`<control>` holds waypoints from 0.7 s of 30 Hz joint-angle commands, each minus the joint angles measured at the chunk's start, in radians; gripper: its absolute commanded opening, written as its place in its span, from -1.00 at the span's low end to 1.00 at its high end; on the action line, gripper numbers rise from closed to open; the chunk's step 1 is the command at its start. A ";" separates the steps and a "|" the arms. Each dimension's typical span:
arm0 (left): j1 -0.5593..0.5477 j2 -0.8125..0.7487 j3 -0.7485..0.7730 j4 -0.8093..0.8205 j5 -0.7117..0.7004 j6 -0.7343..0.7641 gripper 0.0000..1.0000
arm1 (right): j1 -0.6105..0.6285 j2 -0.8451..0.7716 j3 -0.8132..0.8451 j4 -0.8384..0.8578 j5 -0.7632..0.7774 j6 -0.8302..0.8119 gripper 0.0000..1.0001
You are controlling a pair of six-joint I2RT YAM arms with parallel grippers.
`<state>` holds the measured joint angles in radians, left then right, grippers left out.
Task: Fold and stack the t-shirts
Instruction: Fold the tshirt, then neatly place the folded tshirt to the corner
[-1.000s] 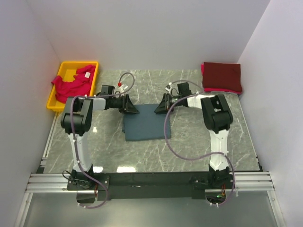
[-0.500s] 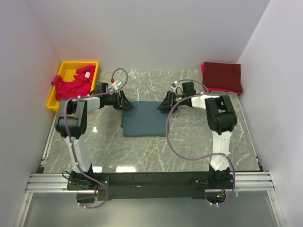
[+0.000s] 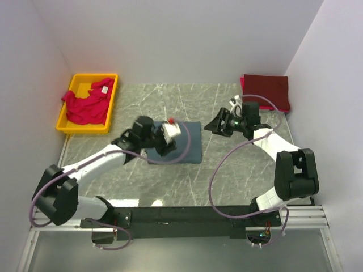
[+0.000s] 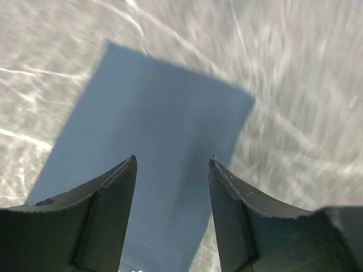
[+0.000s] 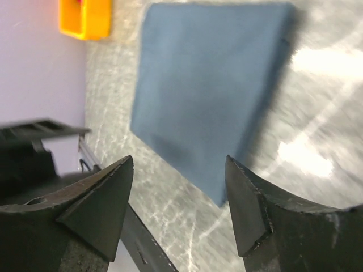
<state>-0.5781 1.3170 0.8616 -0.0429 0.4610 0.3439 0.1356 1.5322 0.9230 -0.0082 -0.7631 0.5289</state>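
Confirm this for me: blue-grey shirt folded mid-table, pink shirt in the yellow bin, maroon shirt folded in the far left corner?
Not quite. The top view shows the maroon shirt folded in the far right corner. The blue-grey shirt mid-table and pink shirt in the yellow bin are as you say.

1. Slate blue-grey t-shirt [image 3: 193, 143]: from above, we find its left part hidden under the left arm [image 3: 96, 163]. In the left wrist view its near end runs behind the jaws and off the bottom edge.
2. Table [image 4: 306, 85]: smeared into streaks in the left wrist view; we cannot read its veining there.
3. Yellow bin [image 5: 85, 20]: cut by the top edge of the right wrist view; we see one corner only.
4. Pinkish-red t-shirt [image 3: 85, 105]: bunched in the bin; we cannot tell front from back.
5. Dark maroon t-shirt [image 3: 265, 90]: a pinkish strip shows along its edge; we cannot tell what it is.
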 commanded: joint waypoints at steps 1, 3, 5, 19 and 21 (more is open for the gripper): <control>-0.126 0.019 -0.071 0.098 -0.191 0.222 0.21 | -0.036 -0.046 -0.062 -0.018 0.045 0.006 0.46; -0.189 0.073 -0.079 0.147 -0.240 0.250 0.22 | -0.060 -0.043 -0.093 -0.012 0.028 0.019 0.45; -0.264 0.108 -0.073 0.182 -0.254 0.274 0.21 | -0.064 -0.053 -0.117 -0.009 0.044 0.022 0.44; -0.425 0.419 0.028 0.331 -0.332 0.379 -0.04 | -0.065 -0.090 -0.197 0.039 0.226 0.160 0.43; -0.425 0.453 0.039 0.331 -0.343 0.377 -0.10 | -0.067 -0.078 -0.200 0.039 0.240 0.181 0.43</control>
<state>-1.0000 1.7454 0.8539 0.2302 0.1398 0.6968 0.0738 1.4628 0.7113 0.0002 -0.5606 0.6704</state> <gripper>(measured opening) 0.464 0.718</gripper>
